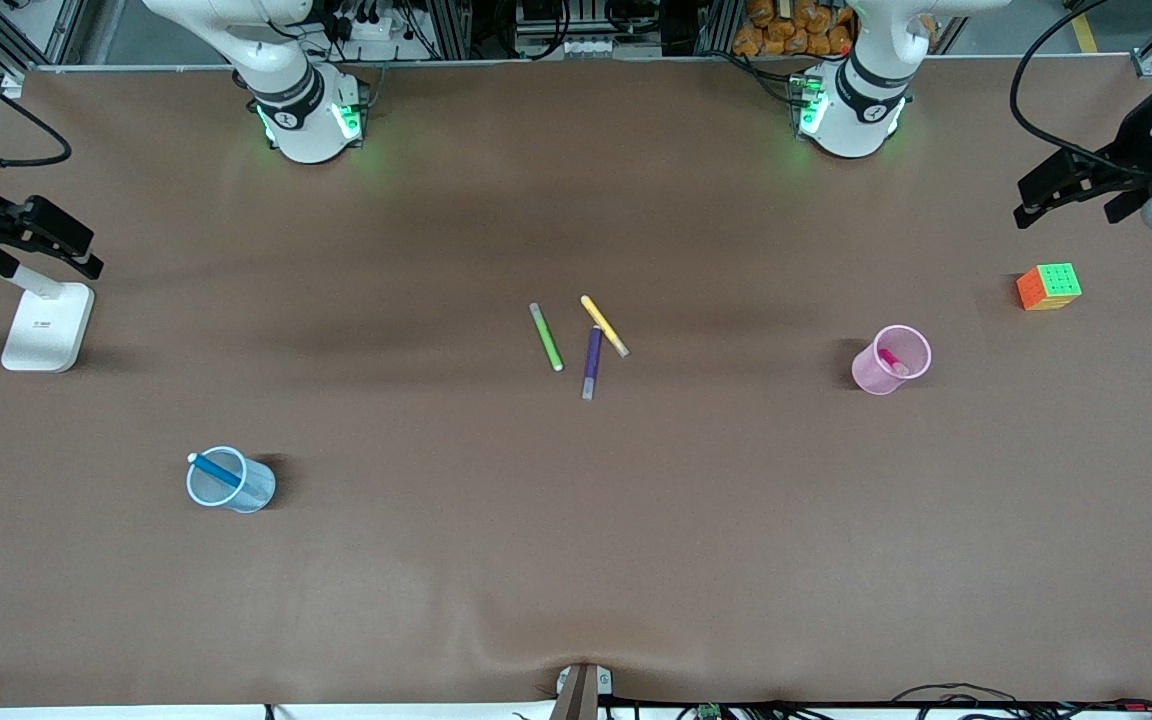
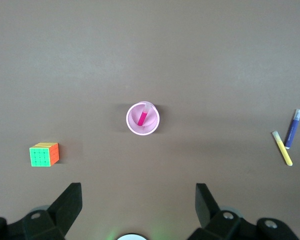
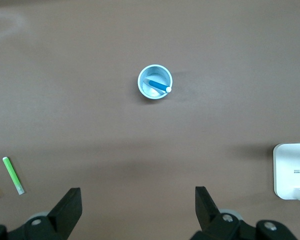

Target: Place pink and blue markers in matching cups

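At lower left of the front frame, the blue marker (image 1: 215,470) stood inside the blue cup (image 1: 232,481); at mid right, the pink marker (image 1: 891,361) sat in the pink cup (image 1: 891,360). Higher, at the frame's edges, the right gripper (image 3: 138,206) and left gripper (image 2: 138,202) hung spread wide, holding nothing.

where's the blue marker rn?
In the front view the blue marker stands tilted inside the blue cup, toward the right arm's end of the table, nearer the camera than the three loose pens mid-table.
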